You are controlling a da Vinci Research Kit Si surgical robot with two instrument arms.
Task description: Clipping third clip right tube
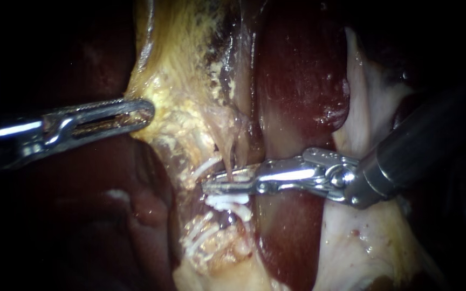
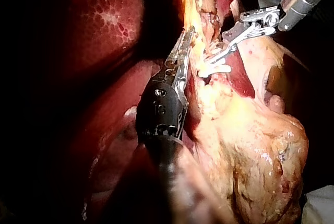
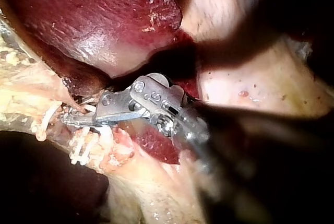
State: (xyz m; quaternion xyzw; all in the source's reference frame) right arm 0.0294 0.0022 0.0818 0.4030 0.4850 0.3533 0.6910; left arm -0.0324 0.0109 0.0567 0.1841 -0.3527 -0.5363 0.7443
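Your right instrument point(image 1: 214, 186): slim metal jaws pressed together across the thin tan tube point(image 1: 230, 160), which hangs from the yellow fatty tissue point(image 1: 184, 81). White clip material shows between the jaws. More white plastic clips point(image 1: 226, 202) sit on the tissue just below them. The dark red liver point(image 1: 297, 81) lies behind the shaft. Your left instrument point(image 1: 144, 112): slotted jaws pinch the edge of that fatty tissue, well apart from the tube.
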